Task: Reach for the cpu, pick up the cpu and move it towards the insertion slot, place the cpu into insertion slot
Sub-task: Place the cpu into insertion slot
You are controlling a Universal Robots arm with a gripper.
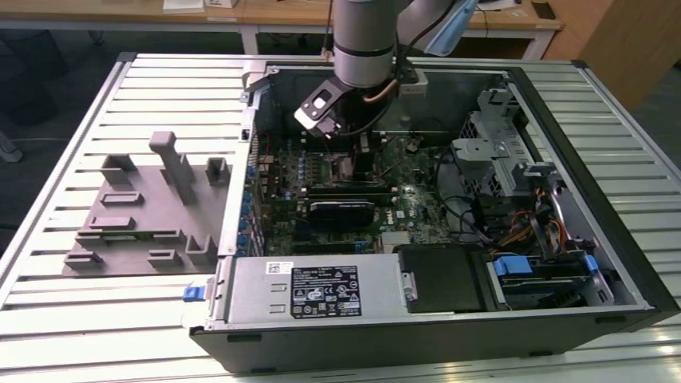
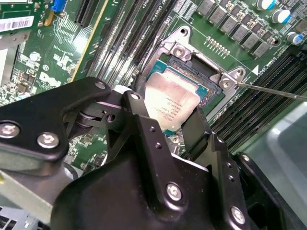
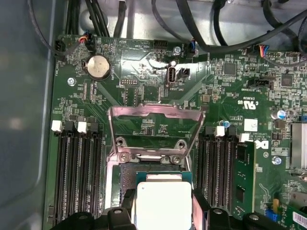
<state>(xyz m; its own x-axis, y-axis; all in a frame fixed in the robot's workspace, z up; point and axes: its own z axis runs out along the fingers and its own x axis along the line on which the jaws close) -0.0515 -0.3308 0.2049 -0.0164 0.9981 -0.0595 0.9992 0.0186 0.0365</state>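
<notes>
CPU over socket, fingers clamped on it.
Your arm (image 1: 362,40) reaches down into the open computer case (image 1: 596,120), at 3 o'clock from the grey fixture block (image 1: 139,215). Gripper (image 2: 165,122) fingers (image 2: 144,129) pinch the cpu (image 2: 171,103) by opposite edges, keeping it flat just above the insertion slot (image 2: 199,72), load frame (image 3: 156,129) open; not yet seated, you'd judge.

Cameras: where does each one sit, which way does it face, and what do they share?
Exterior view: off the arm, above the open case, showing the arm reaching inside.
Second wrist view: on the wrist, looking past the gripper at the cpu over the insertion slot.
First wrist view: on the wrist, facing the motherboard, fingers flanking the cpu.
Both wrist views share cpu and slot.
</notes>
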